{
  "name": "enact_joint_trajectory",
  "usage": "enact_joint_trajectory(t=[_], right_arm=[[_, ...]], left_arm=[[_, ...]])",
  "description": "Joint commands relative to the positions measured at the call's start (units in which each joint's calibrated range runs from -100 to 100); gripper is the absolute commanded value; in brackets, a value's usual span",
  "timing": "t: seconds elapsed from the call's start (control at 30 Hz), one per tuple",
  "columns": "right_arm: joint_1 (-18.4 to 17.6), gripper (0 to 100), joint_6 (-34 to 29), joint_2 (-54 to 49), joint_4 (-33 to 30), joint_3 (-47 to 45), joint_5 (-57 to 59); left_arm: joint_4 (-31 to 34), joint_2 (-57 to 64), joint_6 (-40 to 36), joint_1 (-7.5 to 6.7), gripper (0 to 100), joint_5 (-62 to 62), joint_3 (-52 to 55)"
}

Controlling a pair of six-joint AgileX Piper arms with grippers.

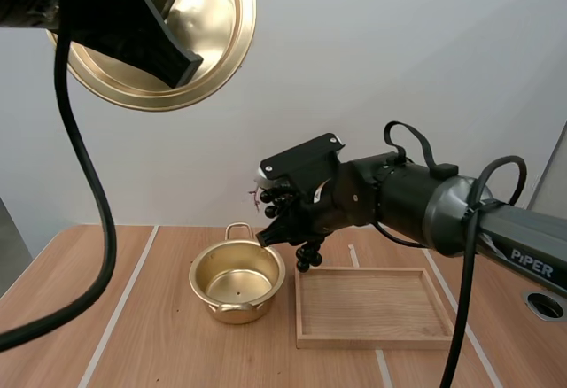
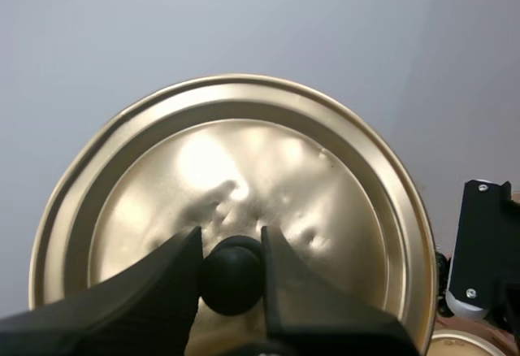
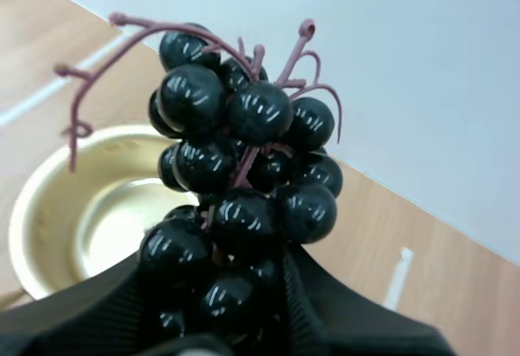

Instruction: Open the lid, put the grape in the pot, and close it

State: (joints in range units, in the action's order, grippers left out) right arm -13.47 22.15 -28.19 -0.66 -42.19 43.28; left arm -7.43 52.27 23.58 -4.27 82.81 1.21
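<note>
Wooden desk with pale stripes, plain light wall behind, seen from the high view. Sitting on it: gold pot, uncovered and with nothing inside, plus a shallow wooden tray just beside it on the right. Way up at the left, gold lid held in the air, tipped on edge, well apart from the pot. Reaching in from the right, right arm with the grapes dangling above the spot where pot rim and tray meet, clear of both.

Left wrist view next: left jaws clamped tight on the lid's black knob, one finger on each side. Dimpled shiny lid held up in front of the wall.

Right wrist view: right jaws squeezed around the lower part of the grapes, glossy dark berries, purplish stems poking up. Just behind the bunch, open pot on the desk, not a single grape in there yet.
</note>
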Motion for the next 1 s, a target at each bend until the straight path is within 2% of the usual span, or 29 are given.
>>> enact_joint_trajectory(t=[0.0, 0.13, 0.47, 0.87, 0.9, 0.97], right_arm=[[-4.79, 0, 0.54, 1.12, -0.13, 5.01, -0.42], [-6.9, 0, 0.54, 6.11, -0.13, 7.82, -0.42], [-7.0, 0, 0.54, 19.82, -0.13, 9.16, -8.22], [-7.0, 0, 0.54, 24.54, -0.03, 9.16, -8.79], [-7.0, 7, 0.54, 24.63, -0.04, 9.16, -8.79], [-7.0, 29, 0.54, 24.68, 0.66, 9.16, -8.79]], left_arm=[[0.07, 1.25, -4.27, -0.12, 0, -0.6, -0.47], [0.07, 1.98, -6.34, -0.12, 0, -1.01, -0.47], [0.07, 1.98, -8.54, -0.12, 0, -1.35, -0.47], [0.07, 2.11, -8.54, -0.12, 0, -1.38, -0.47], [0.07, 2.22, -8.54, -0.12, 0, -1.38, -0.47], [0.07, 2.58, -8.54, -0.12, 0, -1.38, -0.47]])
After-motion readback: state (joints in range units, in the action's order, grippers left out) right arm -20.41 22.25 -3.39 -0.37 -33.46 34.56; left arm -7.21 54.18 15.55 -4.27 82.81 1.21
